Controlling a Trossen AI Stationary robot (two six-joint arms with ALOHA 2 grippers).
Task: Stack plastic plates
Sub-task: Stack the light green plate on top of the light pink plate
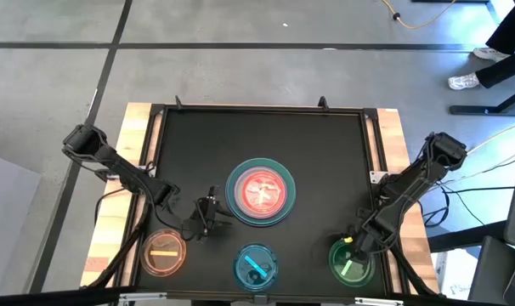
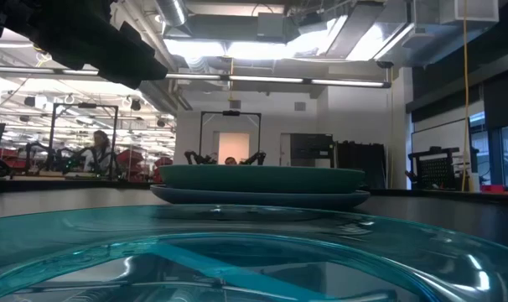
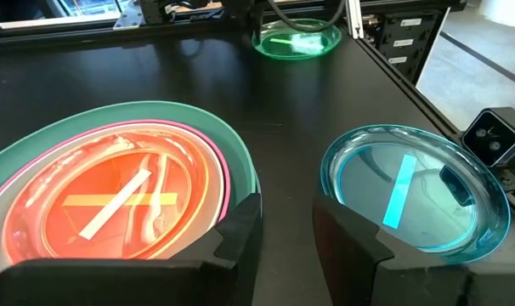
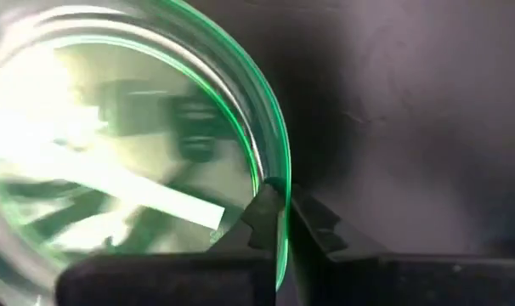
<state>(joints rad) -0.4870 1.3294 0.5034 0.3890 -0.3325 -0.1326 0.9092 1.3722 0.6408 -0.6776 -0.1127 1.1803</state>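
Currently the green plate [image 1: 352,262] lies at the lower right of the high view, on the black bench [image 1: 266,144], with the right pincer [image 1: 353,244] at its upper rim. In the right wrist view the pincer's two dark fingers are clamped on the thin translucent rim of the green plate [image 4: 130,144], one finger inside the rim and one outside. The plate is round, glossy and see-through, and carries a pale bar mark; in the high view the bar's long axis runs diagonally, from lower left to upper right.

The cyan plate [image 1: 256,265] sits at the lower centre of the high view, also translucent, with a lighter bar tilted in the opposite diagonal direction. The orange plate [image 1: 163,252] lies at the lower left; its yellow bar runs nearly horizontally.

The stack [image 1: 260,192] stands just right of centre: a teal plate at the outside, a pink-rimmed plate within it, and a translucent reddish plate on top with crossed bars. In the low view the stack [image 2: 262,186] shows as shallow, flat-lipped dishes seen edge-on.

The left pincer [image 1: 208,214] hovers just left of the stack, above and between the orange and cyan plates, its fingers apart and holding nothing.
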